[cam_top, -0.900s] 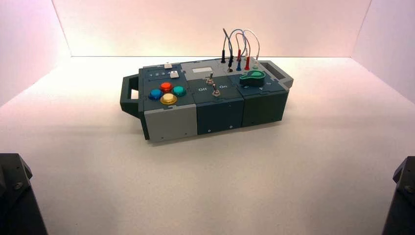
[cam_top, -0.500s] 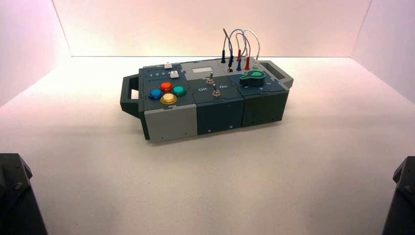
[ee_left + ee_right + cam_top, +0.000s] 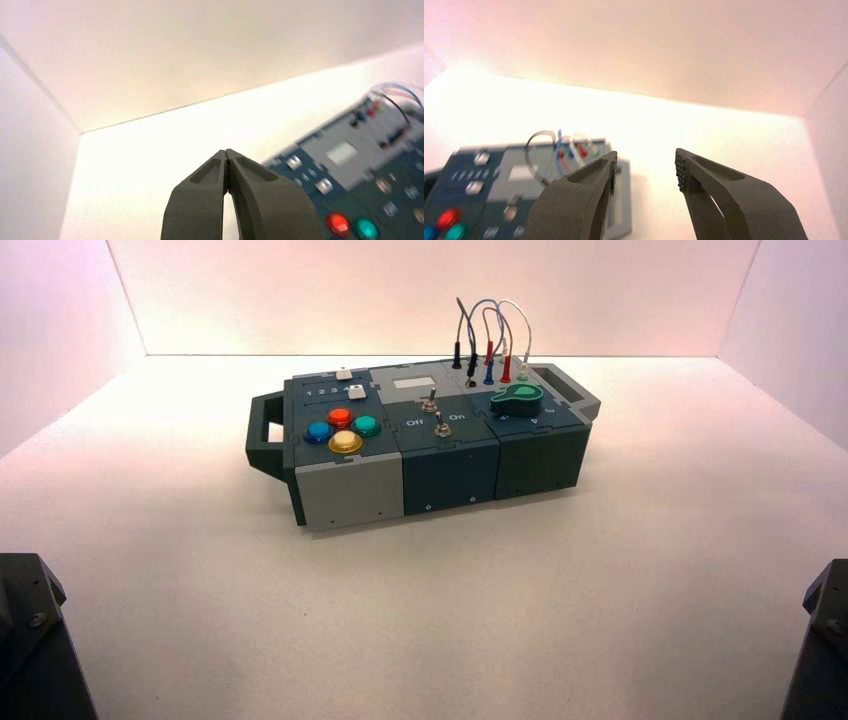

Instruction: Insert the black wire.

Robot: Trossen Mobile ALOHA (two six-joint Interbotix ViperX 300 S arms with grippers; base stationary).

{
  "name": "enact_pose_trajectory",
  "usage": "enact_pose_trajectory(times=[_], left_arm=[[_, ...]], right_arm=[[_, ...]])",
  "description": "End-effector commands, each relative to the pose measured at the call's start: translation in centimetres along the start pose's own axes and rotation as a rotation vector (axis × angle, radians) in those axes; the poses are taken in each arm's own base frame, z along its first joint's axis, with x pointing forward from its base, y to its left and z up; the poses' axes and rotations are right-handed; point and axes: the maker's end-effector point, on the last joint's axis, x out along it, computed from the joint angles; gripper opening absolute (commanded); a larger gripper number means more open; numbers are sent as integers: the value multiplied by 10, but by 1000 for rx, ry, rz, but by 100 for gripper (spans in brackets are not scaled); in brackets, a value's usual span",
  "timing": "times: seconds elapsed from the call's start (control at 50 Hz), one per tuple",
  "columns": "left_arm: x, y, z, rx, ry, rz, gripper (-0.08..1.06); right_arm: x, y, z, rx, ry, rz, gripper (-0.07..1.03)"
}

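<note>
**Black wire stood in a loop at the box's far right, with both grippers held back**

At the near right, the right gripper (image 3: 646, 162) is held with its fingers spread and nothing pinched; at the near left, the left gripper (image 3: 226, 155) is pressed together. Beyond them the box (image 3: 450, 475) is set at a slight slant. On its top, the coloured buttons (image 3: 341, 418) are placed at the left, two metal toggle switches (image 3: 442, 428) mid-box, and the green knob (image 3: 517, 400) at the right, nearer than the wires. Farther back, the black wire (image 3: 462, 312) is arched upward, its slim plugs pointed down, their long axes near upright. Just to its right, the way is crowded by blue (image 3: 489, 301), red (image 3: 508, 328) and white wires (image 3: 526, 322).
</note>
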Motion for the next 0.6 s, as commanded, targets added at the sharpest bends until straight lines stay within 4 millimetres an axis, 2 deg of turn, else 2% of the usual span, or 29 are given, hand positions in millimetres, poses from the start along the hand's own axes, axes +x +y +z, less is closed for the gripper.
enact_pose_trajectory(times=[0.02,0.3,0.46,0.6], left_arm=[[1,-11,11,88,4,-47,-3],[9,-43,-5,153,172,-193,-3],[8,-55,-5,113,213,-241,-3],[3,-66,-2,131,215,-283,-3]], right_arm=[[4,9,5,-8,58,38,62],[23,44,-17,-127,256,166,62],[25,65,-10,-175,268,219,62],[22,82,-13,-211,321,273,62]])
